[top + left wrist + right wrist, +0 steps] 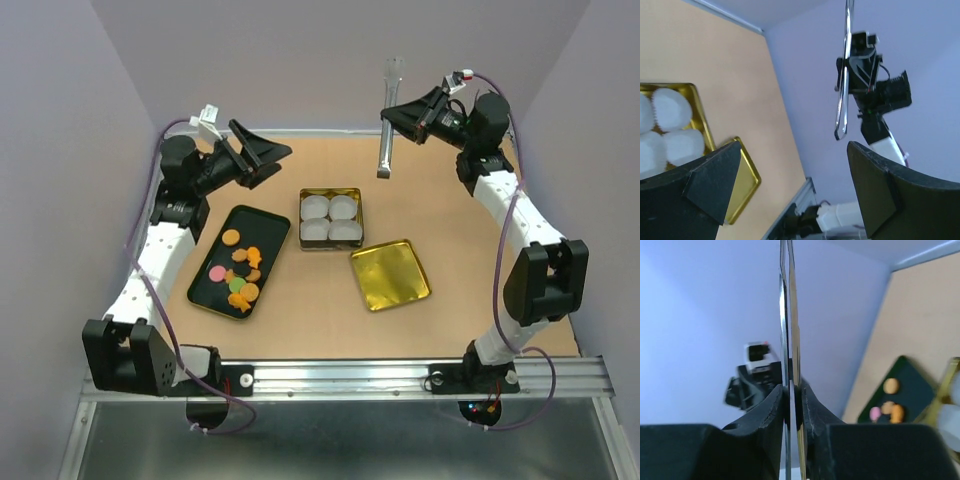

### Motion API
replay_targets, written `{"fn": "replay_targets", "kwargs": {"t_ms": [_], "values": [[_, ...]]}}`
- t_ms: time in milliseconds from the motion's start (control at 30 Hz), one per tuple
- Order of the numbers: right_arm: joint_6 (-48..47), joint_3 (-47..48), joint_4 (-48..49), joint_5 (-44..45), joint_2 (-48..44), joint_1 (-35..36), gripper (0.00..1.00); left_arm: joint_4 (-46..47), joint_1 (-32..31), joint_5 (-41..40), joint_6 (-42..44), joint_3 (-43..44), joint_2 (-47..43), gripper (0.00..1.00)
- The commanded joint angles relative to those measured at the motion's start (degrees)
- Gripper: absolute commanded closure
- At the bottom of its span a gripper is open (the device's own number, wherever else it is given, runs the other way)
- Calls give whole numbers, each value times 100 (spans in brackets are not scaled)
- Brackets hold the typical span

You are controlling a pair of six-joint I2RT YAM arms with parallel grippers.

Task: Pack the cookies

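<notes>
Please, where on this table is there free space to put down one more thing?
Bare table lies right of the gold lid, up to the right arm. Another free strip runs along the near edge, in front of the black tray and the lid. The middle is crowded: tray, tin with paper cups and lid sit close together.
</notes>
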Motion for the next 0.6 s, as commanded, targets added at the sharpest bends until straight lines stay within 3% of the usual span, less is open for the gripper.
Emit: {"fn": "replay_targets", "kwargs": {"t_ms": [0,200,333,567], "values": [[2285,201,3263,-613,108,151,80,1560,-580,948,-276,731,173,1],[2443,951,3263,-701,583,548,80,1771,-1214,589,-170,1252,622,2],[2460,899,3263,-622,636,819,80,1780,-1635,221,-21,1533,772,4],[2495,969,3281,-534,706,1048,80,1288,-1847,-97,340,1823,983,7]]}}
